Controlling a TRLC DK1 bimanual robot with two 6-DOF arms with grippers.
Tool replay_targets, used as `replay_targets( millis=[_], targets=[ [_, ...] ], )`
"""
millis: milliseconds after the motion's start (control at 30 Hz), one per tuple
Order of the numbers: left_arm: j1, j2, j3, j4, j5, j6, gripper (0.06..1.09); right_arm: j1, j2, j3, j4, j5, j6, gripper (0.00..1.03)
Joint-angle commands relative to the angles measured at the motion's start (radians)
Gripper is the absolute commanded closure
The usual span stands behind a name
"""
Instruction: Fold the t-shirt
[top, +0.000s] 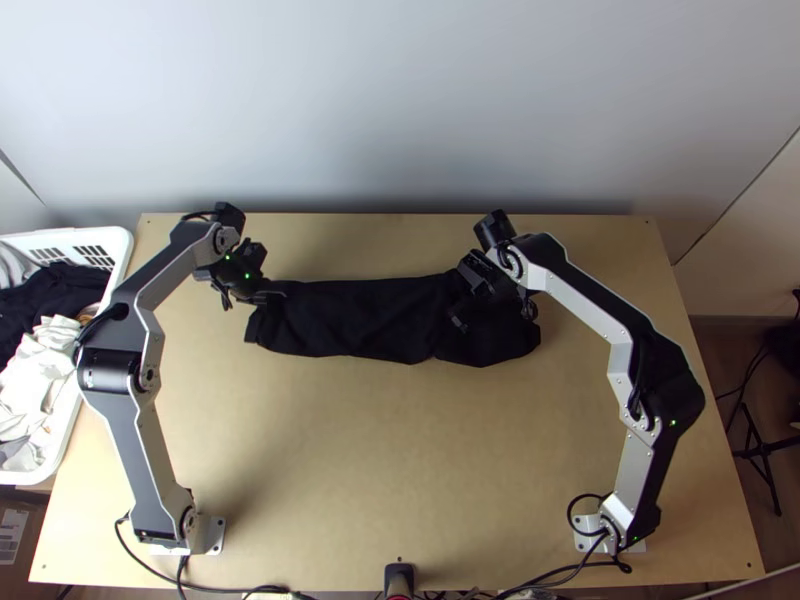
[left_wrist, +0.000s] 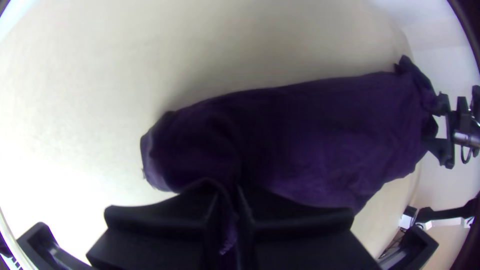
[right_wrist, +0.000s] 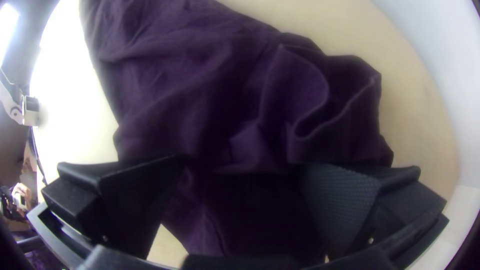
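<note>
The dark t-shirt (top: 370, 318) lies in a narrow strip, far on the surface (top: 400, 450); the left hand (left_wrist: 230, 197) pinches its left end, probably to fold it over, while the right hand (right_wrist: 242, 167) is wide over the rumpled right end, likely to grip it

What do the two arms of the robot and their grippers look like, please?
The left arm and right arm have silver-grey links, black joints and small green lights. Black cables curl near their silver base plates. The left gripper and right gripper have wide, flat black fingers; one right finger has a finely textured inner face.
</note>
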Motion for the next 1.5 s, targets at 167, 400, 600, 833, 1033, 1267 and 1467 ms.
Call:
replay_targets(
  millis=[167,400,600,833,1033,1267,1467],
  targets=[
    [-0.048,-0.164,0.099,-0.064,0.188,-0.011,1.05,-0.016,0.058,-0.022,0.038,-0.001,0.008,0.03],
    [-0.085,-0.192,0.217,-0.097,0.311,-0.027,1.05,-0.023,0.107,-0.025,0.053,0.0,0.017,0.03],
    [-0.156,-0.181,0.291,-0.081,0.399,-0.036,1.05,-0.031,0.105,-0.017,0.061,0.0,0.028,0.03],
    [-0.245,-0.129,0.355,-0.056,0.428,-0.036,1.05,-0.04,-0.02,-0.007,-0.004,-0.001,0.031,0.03],
    [-0.295,-0.091,0.374,0.004,0.448,-0.057,1.05,-0.109,-0.211,0.041,-0.13,-0.003,0.019,0.03],
    [-0.377,-0.082,0.372,0.157,0.455,-0.1,1.05,-0.215,-0.37,0.059,-0.232,-0.005,0.025,0.03],
    [-0.47,-0.034,0.367,0.272,0.382,-0.1,1.05,-0.259,-0.488,-0.011,-0.246,-0.003,0.052,0.03]
  ],
)
